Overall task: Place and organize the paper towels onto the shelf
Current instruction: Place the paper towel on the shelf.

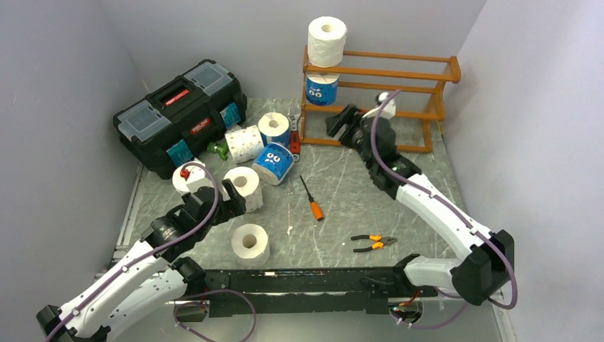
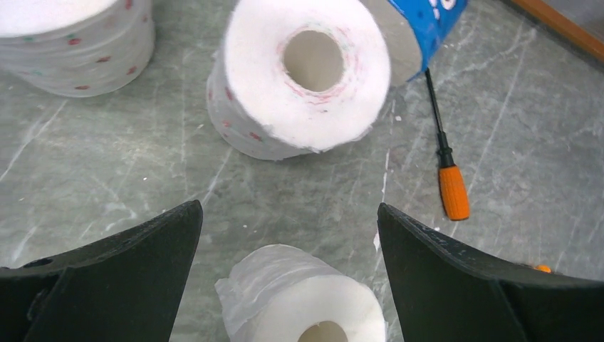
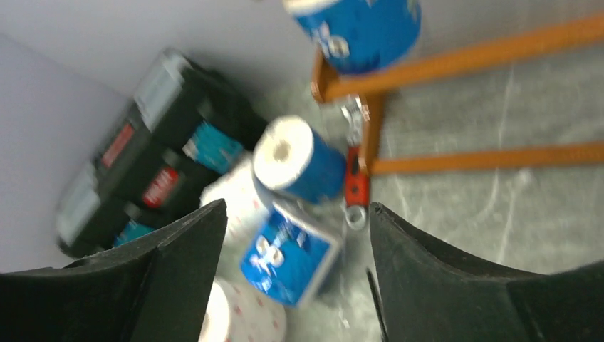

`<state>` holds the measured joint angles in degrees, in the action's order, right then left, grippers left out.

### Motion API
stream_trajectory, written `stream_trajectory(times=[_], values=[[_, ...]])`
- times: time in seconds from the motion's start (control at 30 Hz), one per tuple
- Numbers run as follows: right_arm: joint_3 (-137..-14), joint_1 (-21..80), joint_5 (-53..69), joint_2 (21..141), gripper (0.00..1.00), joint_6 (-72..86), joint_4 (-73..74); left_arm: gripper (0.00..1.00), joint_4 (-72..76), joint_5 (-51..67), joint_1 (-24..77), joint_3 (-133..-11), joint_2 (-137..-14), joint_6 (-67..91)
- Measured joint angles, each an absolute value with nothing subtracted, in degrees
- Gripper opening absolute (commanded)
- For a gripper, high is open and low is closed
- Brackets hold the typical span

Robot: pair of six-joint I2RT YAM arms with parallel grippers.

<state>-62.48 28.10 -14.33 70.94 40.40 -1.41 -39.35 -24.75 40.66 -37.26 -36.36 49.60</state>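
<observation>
With left gripper [image 2: 288,214] and right gripper [image 3: 295,214] both spread and empty, centre the left over the roll [image 2: 299,78] at 12 o'clock, then squeeze softly across its sides

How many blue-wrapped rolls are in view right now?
3. One blue roll on the middle tier of the shelf; a standing blue roll on the table by its left post; a tipped blue roll just in front.
</observation>
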Motion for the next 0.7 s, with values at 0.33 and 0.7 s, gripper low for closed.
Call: stream_trajectory(times=[0.33, 0.7], values=[[-48.9, 35.7, -23.0, 70.3, 0.81, 46.3, 9.9, 0.99, -45.6, -31.2, 40.6, -40.4, -40.7, 53.7], [-32.6, 35.7, -5.9, 62.7, 0.78, 42.2, 6.7, 0.99, -48.6, -20.8, 40.5, -42.0, -39.8, 47.0]])
